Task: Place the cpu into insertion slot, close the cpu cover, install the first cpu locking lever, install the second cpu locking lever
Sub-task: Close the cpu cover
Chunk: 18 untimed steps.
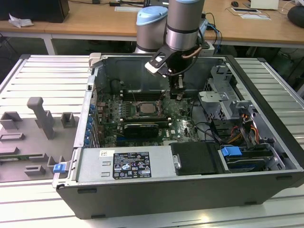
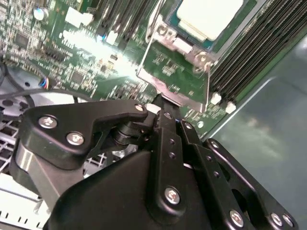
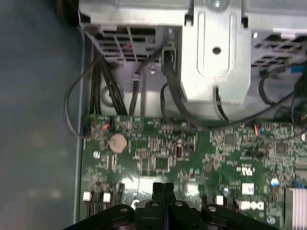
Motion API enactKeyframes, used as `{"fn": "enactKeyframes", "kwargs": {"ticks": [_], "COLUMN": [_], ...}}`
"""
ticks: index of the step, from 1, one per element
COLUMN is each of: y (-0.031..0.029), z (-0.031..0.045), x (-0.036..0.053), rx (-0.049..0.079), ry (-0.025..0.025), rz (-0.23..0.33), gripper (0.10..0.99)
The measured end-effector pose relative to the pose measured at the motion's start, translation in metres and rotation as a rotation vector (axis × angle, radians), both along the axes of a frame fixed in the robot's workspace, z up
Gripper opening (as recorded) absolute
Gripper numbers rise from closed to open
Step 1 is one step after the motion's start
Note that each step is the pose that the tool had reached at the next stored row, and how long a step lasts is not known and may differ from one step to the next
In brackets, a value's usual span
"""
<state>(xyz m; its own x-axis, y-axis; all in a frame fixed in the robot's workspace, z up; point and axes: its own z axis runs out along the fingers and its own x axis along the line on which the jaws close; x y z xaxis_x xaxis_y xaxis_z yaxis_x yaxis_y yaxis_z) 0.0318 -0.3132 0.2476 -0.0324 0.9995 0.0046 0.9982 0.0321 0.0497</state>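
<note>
The cpu (image 1: 144,108) lies flat in its socket on the green motherboard, its pale metal top showing in the second wrist view (image 2: 208,17). The cpu cover (image 2: 184,45), a silver frame, stands open on the gripper's side of it. A thin metal lever rod (image 2: 208,86) runs along the socket's edge. My gripper (image 1: 178,97) hangs inside the case just to the exterior view's right of the socket. Its black fingers are shut together with nothing visibly between them. The fingertips (image 2: 160,103) are over the board, to the exterior view's right of the socket and its open frame. In the first wrist view the gripper (image 3: 163,186) hovers low over the board.
A long black card (image 1: 140,128) lies in front of the socket. The power supply (image 1: 123,164) fills the case front, a metal drive cage (image 1: 223,90) and cables stand at the exterior view's right. Memory slots (image 2: 254,52) flank the socket. A grey fixture (image 1: 42,118) sits outside the case.
</note>
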Motion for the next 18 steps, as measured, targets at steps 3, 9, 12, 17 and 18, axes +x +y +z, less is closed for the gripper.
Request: {"fn": "enactKeyframes", "kwargs": {"ticks": [3, 9, 12, 17, 18], "y": [0.0, 0.0, 0.0, 0.0, 0.0], "z": [-0.0005, -0.0021, -0.0022, -0.0022, -0.0022], "x": [-0.008, -0.0134, -0.0149, -0.0167, -0.0171], "rx": [0.0, 0.0, 0.0, 0.0, 0.0], "ry": [-0.0001, 0.0, 0.0, 0.0, 0.0], "rz": [0.001, 0.001, 0.001, 0.001, 0.001], "gripper": [0.102, 0.102, 0.102, 0.102, 0.102]}}
